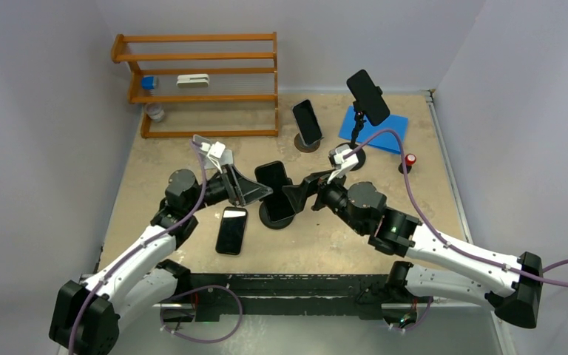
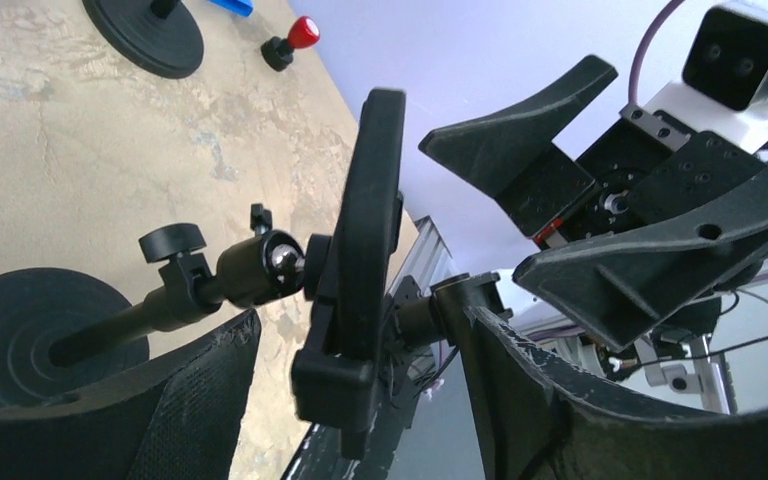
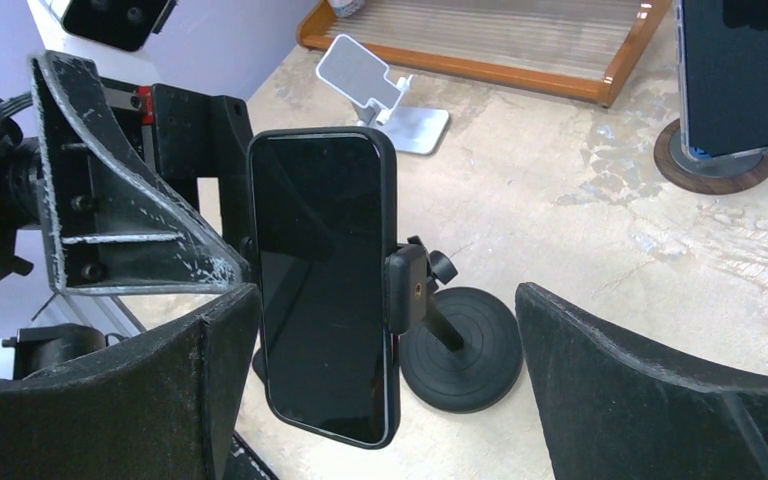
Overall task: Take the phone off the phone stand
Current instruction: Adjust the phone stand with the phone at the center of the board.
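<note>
A black phone (image 1: 272, 179) stands upright in the clamp of a black phone stand (image 1: 277, 216) with a round base, mid-table. My left gripper (image 1: 261, 194) sits at the phone's left side and is open. In the left wrist view the phone (image 2: 368, 200) shows edge-on between the fingers (image 2: 210, 380), with a gap on each side. My right gripper (image 1: 290, 194) is at the phone's right, open wide. In the right wrist view its fingers (image 3: 610, 380) flank the phone (image 3: 325, 280) and the stand's base (image 3: 465, 350) without touching.
Another phone (image 1: 231, 230) lies flat left of the stand. Behind are a phone on a round wooden stand (image 1: 308, 122), a phone on a tall stand (image 1: 367, 96), a blue pad (image 1: 384, 133), a red knob (image 1: 410, 160), a white folding stand (image 1: 211, 151) and a wooden rack (image 1: 200, 81).
</note>
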Tool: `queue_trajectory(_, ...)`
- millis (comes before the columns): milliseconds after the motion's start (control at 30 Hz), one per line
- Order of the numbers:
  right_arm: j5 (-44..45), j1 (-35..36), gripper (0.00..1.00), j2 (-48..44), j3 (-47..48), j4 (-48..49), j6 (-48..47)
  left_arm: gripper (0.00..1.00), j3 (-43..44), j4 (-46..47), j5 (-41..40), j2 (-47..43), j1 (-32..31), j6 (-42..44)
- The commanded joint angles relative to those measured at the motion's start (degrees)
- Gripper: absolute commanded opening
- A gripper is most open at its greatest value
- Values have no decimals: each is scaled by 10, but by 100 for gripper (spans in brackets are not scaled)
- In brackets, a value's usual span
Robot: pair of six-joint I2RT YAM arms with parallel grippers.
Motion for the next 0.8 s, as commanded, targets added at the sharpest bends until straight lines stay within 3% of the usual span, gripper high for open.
queue_trajectory(0, 26, 2, 99, 0, 38, -5, -11, 73, 69, -126, -44, -35, -2, 53)
queue_trajectory(167, 73, 2, 99, 33, 77, -48, 12, 85, 126, -296, -158, -108, -2, 98)
queue_trajectory(300, 123, 2, 99, 57, 120, -74, 44, 90, 171, -369, -278, -152, -2, 117)
queue_trajectory(500, 138, 2, 99, 39, 116, -6, 29, 91, 278, -481, -471, -98, -2, 46)
queue_trajectory(633, 131, 2, 99, 50, 143, -2, 14, 94, 363, -545, -497, -35, -2, 24)
queue_trajectory(767, 62, 1, 99, 57, 165, 5, 5, 95, 366, -487, -484, -27, -2, 52)
